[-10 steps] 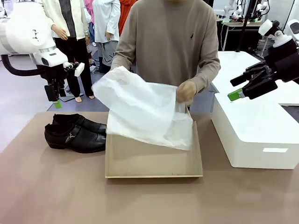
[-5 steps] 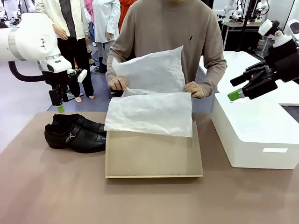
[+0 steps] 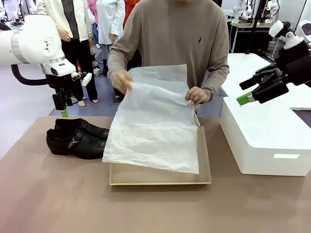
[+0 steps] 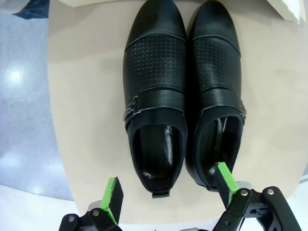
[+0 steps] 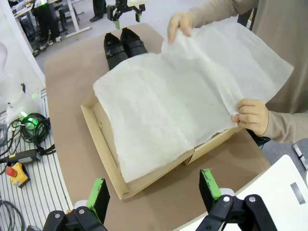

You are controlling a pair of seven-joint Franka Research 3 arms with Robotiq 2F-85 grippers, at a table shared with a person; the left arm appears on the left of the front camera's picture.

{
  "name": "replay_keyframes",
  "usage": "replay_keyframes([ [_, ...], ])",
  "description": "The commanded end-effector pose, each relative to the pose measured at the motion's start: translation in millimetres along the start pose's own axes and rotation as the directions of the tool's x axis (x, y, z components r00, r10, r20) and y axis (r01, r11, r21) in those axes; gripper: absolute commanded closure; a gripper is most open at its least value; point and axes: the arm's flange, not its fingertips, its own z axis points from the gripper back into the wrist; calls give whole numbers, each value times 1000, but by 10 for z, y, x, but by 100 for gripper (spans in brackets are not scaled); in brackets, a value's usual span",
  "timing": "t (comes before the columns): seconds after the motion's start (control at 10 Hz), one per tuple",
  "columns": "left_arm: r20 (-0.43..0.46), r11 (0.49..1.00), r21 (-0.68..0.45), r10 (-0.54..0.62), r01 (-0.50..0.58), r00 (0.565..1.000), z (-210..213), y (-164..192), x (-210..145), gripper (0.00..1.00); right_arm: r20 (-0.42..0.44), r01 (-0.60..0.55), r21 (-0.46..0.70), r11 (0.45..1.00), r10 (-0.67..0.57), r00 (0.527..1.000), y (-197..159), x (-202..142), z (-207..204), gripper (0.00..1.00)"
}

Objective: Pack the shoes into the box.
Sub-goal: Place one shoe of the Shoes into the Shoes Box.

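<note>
Hovering over the heels of the shoes (image 4: 156, 72), my left end effector (image 4: 167, 180) is spread wide. The pair lies on the counter (image 3: 58, 194) just left of the box (image 3: 160, 175), which a person's hands (image 3: 121, 80) are covering with tissue paper (image 3: 155, 131). My right end effector (image 3: 247, 91), also spread, hangs above the white box (image 3: 267, 141).

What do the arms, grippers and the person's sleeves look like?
Left arm and right arm: glossy white, rounded joints; a black cable loops below the left. Left gripper and right gripper: black, green pads. Sleeves: long, plain taupe.
</note>
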Motion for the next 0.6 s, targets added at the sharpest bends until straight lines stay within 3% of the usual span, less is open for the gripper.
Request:
replay_keyframes([
  [0.0,-2,1000,1,9,-9,1000,15,-30,-14,0,30,-25,15,1000,24,999,-41,11,-3,0],
  [0.5,-21,1000,16,26,-26,999,-141,257,-73,0,30,-25,15,1000,24,999,-41,11,-3,0],
])
